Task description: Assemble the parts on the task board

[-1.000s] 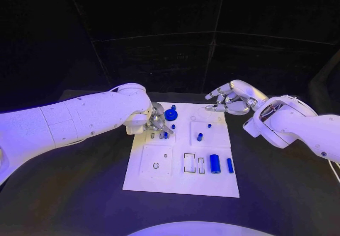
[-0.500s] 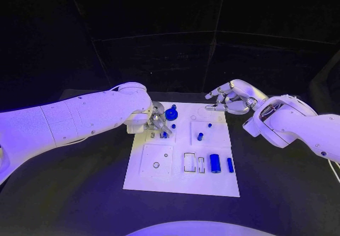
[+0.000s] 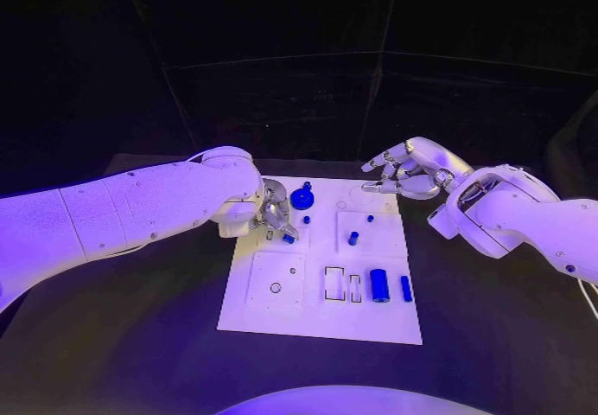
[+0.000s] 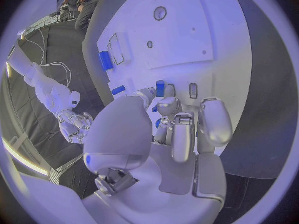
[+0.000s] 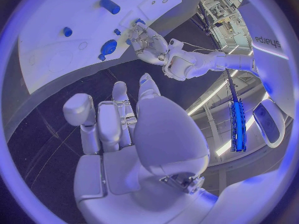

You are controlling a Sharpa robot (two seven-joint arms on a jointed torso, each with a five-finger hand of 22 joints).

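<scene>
Blue peg point(image 4: 160, 87) looks small, rigid and slick; my left hand point(image 3: 273, 216) fingers pinch its top, right hand point(image 3: 411, 170) spread, holding nothing.

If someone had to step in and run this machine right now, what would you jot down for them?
Left hand: fingers down at the task board's far left area, around a small blue part; whether it grips it cannot be told.
Right hand: empty, fingers apart, held above the board's far right corner.
On the board: round blue knob far, two small blue pegs mid, blue cylinder and slimmer blue bar near right.
Left to do: most parts look unassembled.
</scene>
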